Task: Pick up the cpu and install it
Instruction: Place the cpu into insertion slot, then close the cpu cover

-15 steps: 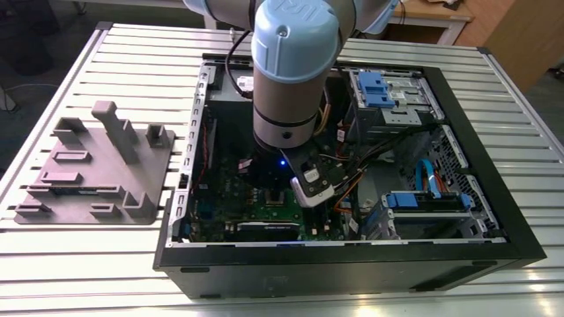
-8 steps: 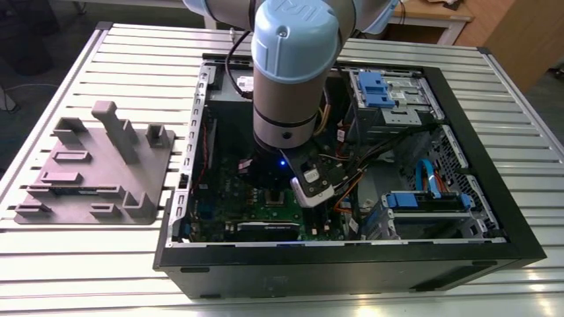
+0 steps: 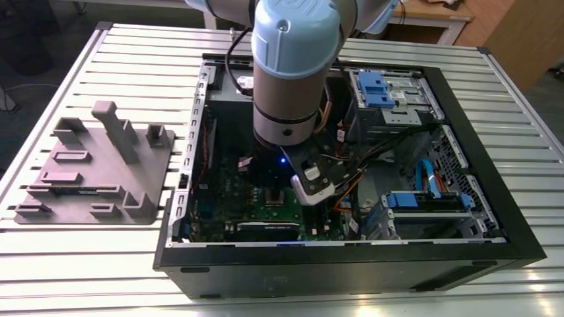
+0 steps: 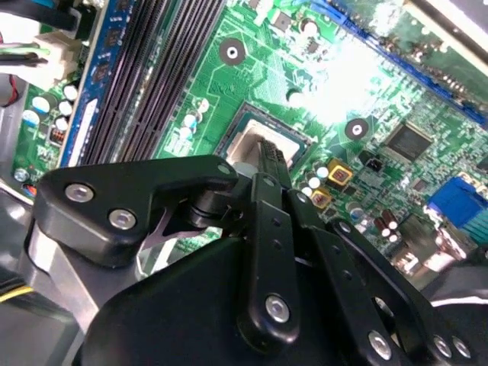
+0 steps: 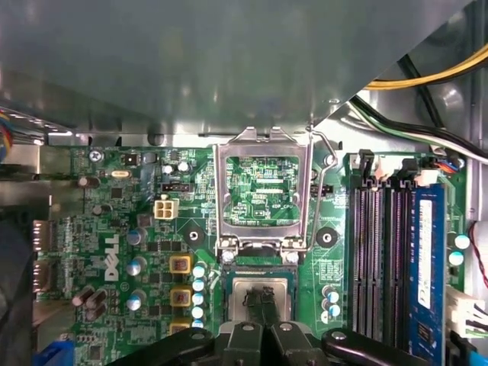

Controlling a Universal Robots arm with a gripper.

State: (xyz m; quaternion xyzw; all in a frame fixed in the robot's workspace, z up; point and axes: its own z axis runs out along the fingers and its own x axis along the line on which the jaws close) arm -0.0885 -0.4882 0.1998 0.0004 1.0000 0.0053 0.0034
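In the exterior view, the slatted white metal counter [image 3: 79, 277] is seen steeply from above one edge, with the open black computer case [image 3: 352, 267] central. In both wrist views, the green circuit board [image 5: 84, 221] [image 4: 252, 84] is viewed closely; its long black memory slots [image 5: 377, 259] [image 4: 152, 76] are shared.

Silvery, satin-finished metal tops the cpu [image 5: 242, 297], set on the glossy green board [image 5: 114, 191], whose lacquer flares white under the light. Above the board, the gripper [image 5: 261, 293] shows smooth matt black links pinned with bright metal screws. On the board stand a bare, shiny metal frame [image 5: 221, 198] and black plastic memory slots [image 5: 374, 252]. Around the board, the case [image 3: 352, 264] is matt black outside and dull grey sheet metal within. Well apart from the board, a matt grey plastic tray [image 3: 97, 172] lies on a pale, ribbed metal table [image 3: 88, 277]. The arm [image 3: 295, 33] is smooth, capped in glossy pale blue.
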